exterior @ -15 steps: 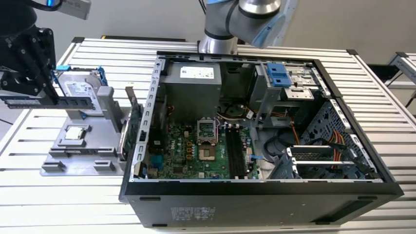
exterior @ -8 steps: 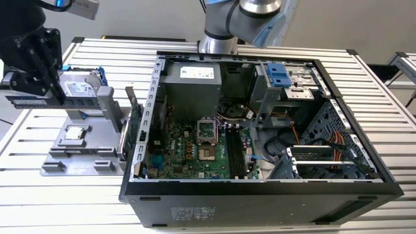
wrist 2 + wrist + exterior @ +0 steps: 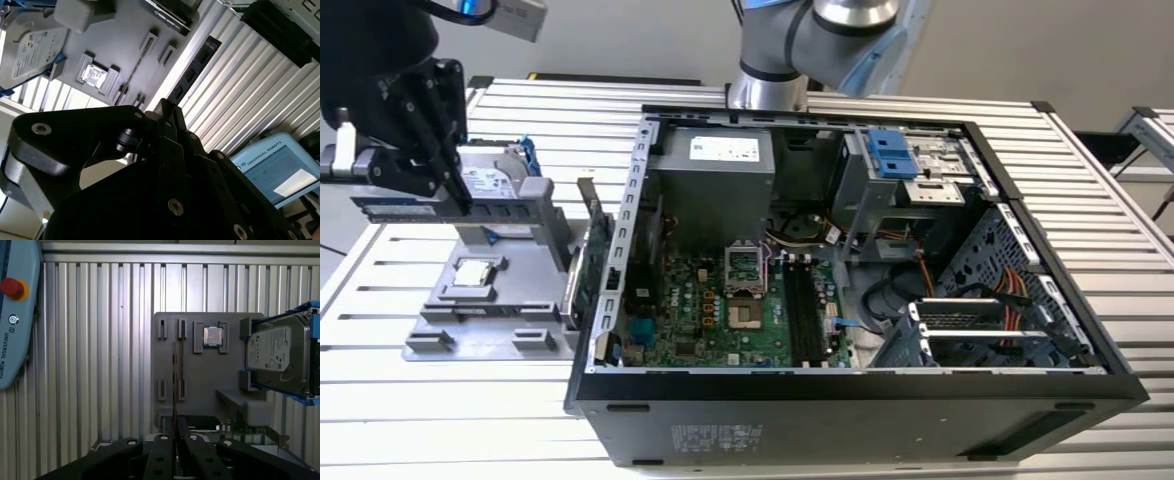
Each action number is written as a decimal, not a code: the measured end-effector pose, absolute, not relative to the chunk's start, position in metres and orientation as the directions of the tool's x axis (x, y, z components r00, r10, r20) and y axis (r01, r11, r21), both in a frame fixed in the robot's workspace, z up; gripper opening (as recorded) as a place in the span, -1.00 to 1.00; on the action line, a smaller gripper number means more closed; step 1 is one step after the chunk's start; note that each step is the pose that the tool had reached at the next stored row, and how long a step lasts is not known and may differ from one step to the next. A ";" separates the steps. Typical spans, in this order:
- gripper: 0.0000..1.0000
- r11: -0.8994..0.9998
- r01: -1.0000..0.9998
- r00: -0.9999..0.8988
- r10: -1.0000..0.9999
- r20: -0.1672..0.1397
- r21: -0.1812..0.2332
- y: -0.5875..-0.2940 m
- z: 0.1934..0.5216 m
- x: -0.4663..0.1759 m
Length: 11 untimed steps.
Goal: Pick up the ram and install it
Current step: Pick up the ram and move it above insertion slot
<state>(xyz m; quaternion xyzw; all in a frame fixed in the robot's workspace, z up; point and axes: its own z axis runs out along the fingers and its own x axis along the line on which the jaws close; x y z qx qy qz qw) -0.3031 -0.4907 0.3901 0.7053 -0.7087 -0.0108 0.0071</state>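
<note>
Above the gray holder [image 3: 480, 315] at the exterior view's left, the ram [image 3: 174, 390] is held pinched in the gripper [image 3: 175, 437], so carrying is judged in hand, and alignment with a motherboard [image 3: 707, 320] slot is called for.

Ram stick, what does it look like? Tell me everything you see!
The ram is a long, thin, dark board with a row of small black chips on one face. In the first wrist view it shows edge-on, as a narrow line. Its middle is pinched by the tool; the two ends stick out on either side. Whether it touches the tray, I cannot tell.
</note>
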 end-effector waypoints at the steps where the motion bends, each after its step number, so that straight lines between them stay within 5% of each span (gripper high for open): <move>1: -1.00 0.005 -1.000 -0.005 -1.000 -0.005 0.025 -0.491 0.390 -0.302; 11: -1.00 0.005 -1.000 -0.005 -1.000 -0.005 0.025 -0.491 0.390 -0.285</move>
